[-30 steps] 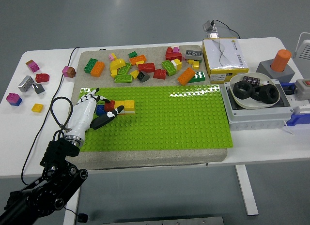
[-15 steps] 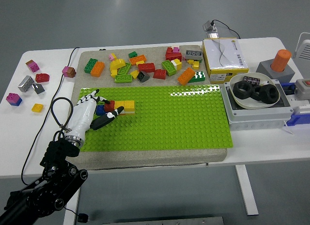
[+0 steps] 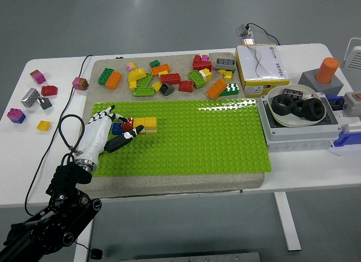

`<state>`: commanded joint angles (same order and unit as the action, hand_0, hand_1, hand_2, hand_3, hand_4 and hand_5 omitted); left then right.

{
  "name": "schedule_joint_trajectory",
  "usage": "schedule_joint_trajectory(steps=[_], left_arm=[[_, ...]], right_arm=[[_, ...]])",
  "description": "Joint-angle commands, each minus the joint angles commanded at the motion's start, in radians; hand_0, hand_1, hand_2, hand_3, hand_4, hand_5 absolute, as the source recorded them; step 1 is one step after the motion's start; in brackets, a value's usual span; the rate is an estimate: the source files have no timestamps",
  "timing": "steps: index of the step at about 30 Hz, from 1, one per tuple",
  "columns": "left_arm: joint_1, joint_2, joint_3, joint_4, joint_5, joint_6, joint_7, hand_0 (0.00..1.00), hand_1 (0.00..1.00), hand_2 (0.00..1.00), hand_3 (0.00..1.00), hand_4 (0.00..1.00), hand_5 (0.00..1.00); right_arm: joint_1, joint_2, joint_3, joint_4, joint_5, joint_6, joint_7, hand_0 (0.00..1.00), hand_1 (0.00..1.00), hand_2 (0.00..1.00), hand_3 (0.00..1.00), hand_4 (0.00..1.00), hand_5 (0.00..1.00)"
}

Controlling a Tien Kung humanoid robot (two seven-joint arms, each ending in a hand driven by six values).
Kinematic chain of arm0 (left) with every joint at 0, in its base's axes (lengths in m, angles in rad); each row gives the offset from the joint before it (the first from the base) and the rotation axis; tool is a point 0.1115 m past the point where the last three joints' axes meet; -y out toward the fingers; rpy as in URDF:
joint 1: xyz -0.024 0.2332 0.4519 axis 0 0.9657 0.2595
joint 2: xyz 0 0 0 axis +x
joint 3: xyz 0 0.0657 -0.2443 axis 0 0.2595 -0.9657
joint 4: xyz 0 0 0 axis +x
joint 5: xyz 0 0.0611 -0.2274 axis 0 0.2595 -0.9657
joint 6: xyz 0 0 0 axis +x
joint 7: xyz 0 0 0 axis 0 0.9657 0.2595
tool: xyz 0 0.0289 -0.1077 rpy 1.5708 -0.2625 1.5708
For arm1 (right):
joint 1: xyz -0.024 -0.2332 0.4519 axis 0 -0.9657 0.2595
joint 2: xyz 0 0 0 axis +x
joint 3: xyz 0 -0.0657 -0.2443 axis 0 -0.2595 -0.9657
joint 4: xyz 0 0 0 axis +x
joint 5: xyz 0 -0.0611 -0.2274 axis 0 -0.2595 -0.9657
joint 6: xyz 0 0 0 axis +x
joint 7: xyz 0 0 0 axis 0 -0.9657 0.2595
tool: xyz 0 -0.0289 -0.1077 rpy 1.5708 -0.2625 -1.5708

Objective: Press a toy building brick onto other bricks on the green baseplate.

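Note:
The green baseplate lies on a beige mat in the middle of the table. At its left end a row of bricks stands on it: a blue brick, a red brick and yellow bricks. My left hand reaches in from the lower left. Its white fingers lie over the blue and red bricks and its dark thumb sits just in front of them. I cannot tell if it grips the red brick or only rests on it. My right hand is out of view.
Loose bricks lie on the mat behind the baseplate. More small bricks lie at the far left. A yellow box, a bowl of black rings and a grey box with an orange cylinder stand at the right.
My left hand has barely moved. The bricks on the plate have not visibly moved.

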<state>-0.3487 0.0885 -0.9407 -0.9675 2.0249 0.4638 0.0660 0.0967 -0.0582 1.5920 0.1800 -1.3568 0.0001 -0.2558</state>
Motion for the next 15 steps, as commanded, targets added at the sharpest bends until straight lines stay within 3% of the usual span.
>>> schedule_joint_trajectory(steps=[15], left_arm=[[0.001,-0.002,0.009,0.019,-0.002,-0.003,0.005,0.998,0.972,0.988,0.647,0.998,0.998]], right_arm=[[0.001,-0.001,0.003,0.000,-0.008,0.002,-0.003,0.594,0.592,0.669,0.661,0.660,0.832]])
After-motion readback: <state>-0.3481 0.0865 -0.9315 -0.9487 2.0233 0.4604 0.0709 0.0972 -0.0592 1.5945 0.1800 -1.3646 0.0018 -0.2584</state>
